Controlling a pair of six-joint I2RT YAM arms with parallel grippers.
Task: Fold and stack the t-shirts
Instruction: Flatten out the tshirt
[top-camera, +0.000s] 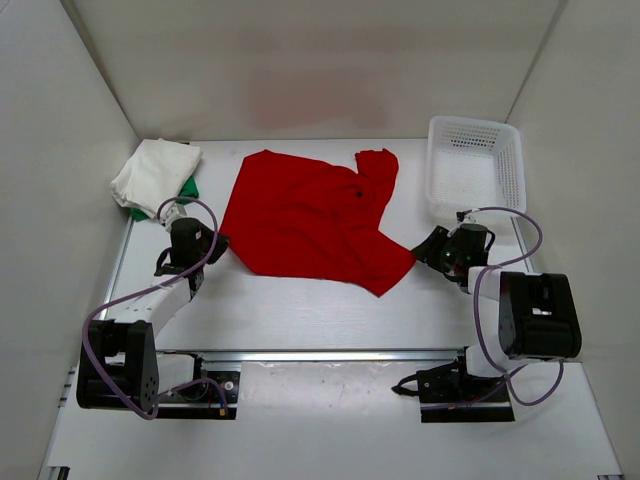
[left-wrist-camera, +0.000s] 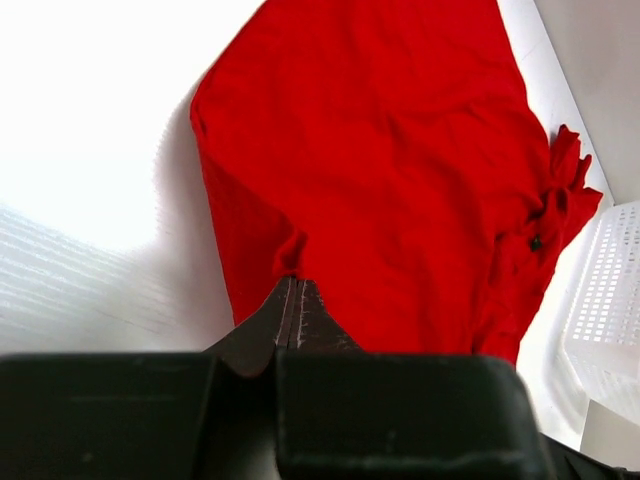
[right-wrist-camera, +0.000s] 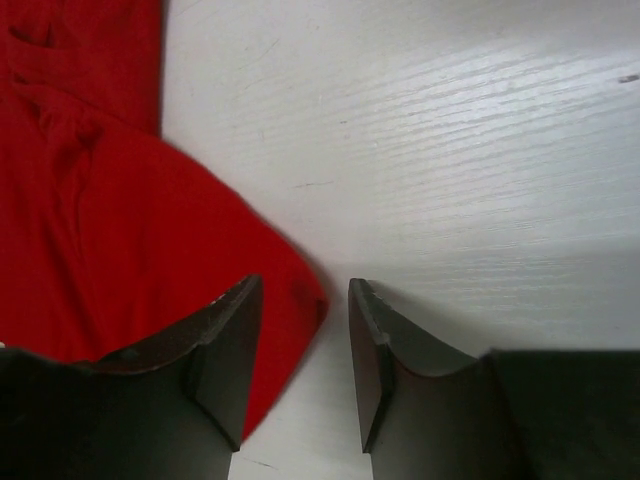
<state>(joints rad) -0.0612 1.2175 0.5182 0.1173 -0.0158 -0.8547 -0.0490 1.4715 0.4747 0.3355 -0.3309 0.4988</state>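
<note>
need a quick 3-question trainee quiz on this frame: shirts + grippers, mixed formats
1. Multiple choice: which arm's gripper is shut on the edge of the red t-shirt? A) left B) right C) neither
2. True or false: the right gripper stands open at a corner of that shirt.
3. Fill in: at the back left, the folded off-white t-shirt lies on top of a ___ one.

Key
1. A: the left gripper pinches the cloth.
2. True.
3. green: the green t-shirt peeks out beneath it.
</note>
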